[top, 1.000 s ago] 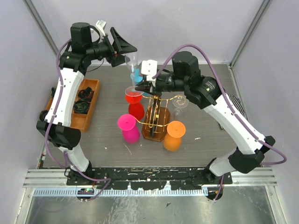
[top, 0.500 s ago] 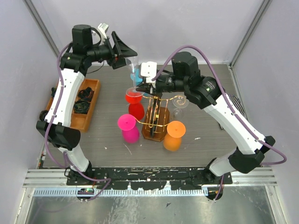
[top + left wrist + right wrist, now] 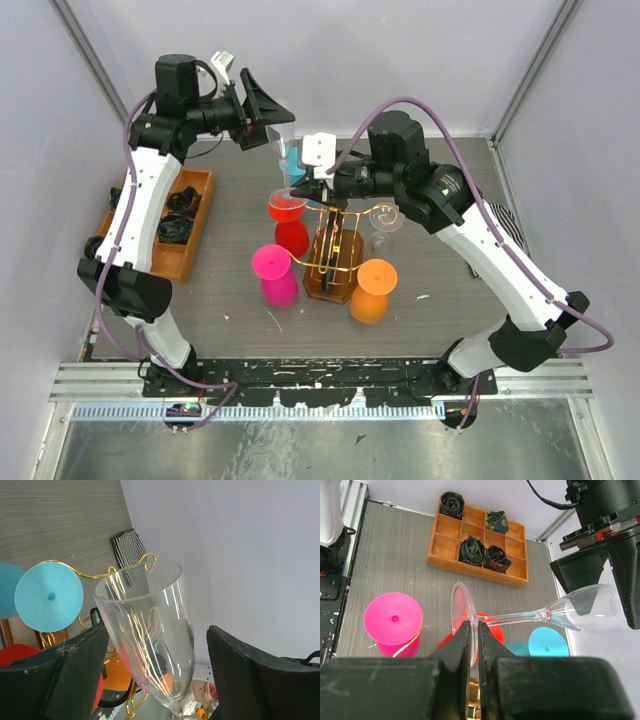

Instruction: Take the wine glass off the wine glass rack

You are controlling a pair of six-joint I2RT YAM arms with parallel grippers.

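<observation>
One wine glass (image 3: 585, 609) lies between us: our right claw (image 3: 474, 630) pinches its foot, our left claw (image 3: 155, 650) spreads around its bowl.

Clear wine glass (image 3: 150, 635), sideways aloft, by far side of gold wire rack (image 3: 330, 265).

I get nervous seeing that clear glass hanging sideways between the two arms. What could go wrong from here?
1. The right gripper pinches only the thin foot of the clear wine glass, so the glass could twist or slip out.
2. The left gripper stands open around the bowl; closing hard might crack it.
3. The red glass and the wine glass rack lie below, so a drop could hit them.
</observation>
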